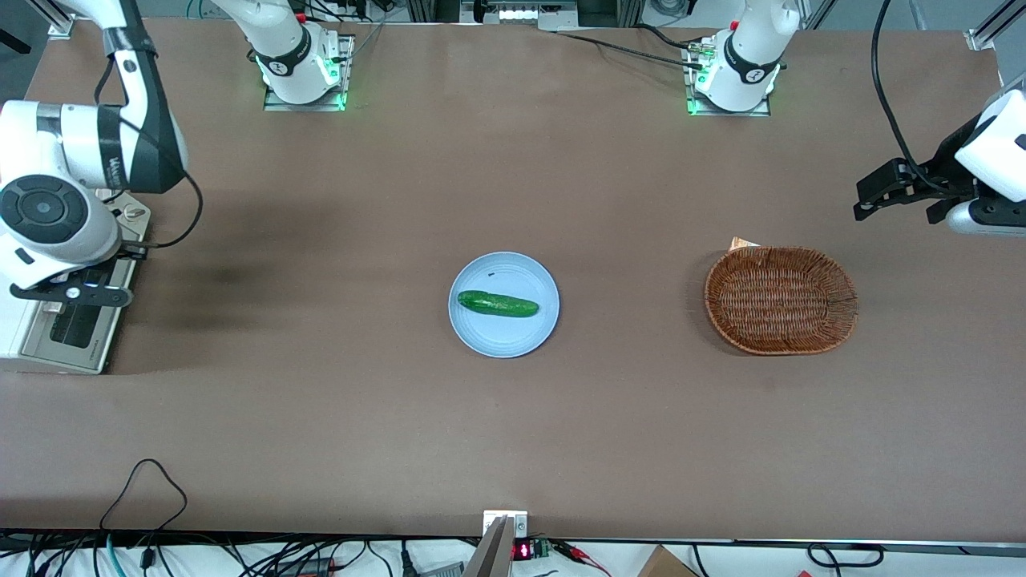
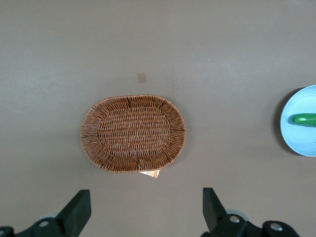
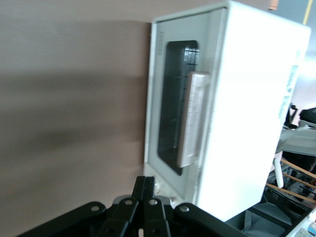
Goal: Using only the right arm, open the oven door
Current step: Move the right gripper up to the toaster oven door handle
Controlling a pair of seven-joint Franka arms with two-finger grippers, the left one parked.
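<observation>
The off-white oven (image 3: 252, 108) stands at the working arm's end of the table, and its body also shows in the front view (image 1: 10, 324). The oven door (image 3: 157, 89) is a silver frame around a dark window, with a pale bar handle (image 3: 192, 118). It stands closed against the body and also shows in the front view (image 1: 100, 336). The right arm (image 1: 88, 144) hangs over the oven. My gripper (image 3: 146, 183) is shut and empty, just in front of the door near one end of the frame and apart from the handle. In the front view the gripper (image 1: 74, 293) hangs above the door.
A light blue plate (image 1: 517, 336) with a green cucumber (image 1: 497, 304) lies mid-table. A wicker basket (image 1: 780, 299) lies toward the parked arm's end, and shows in the left wrist view (image 2: 133, 133) too. A round knob (image 1: 132, 213) sits on the oven beside the arm.
</observation>
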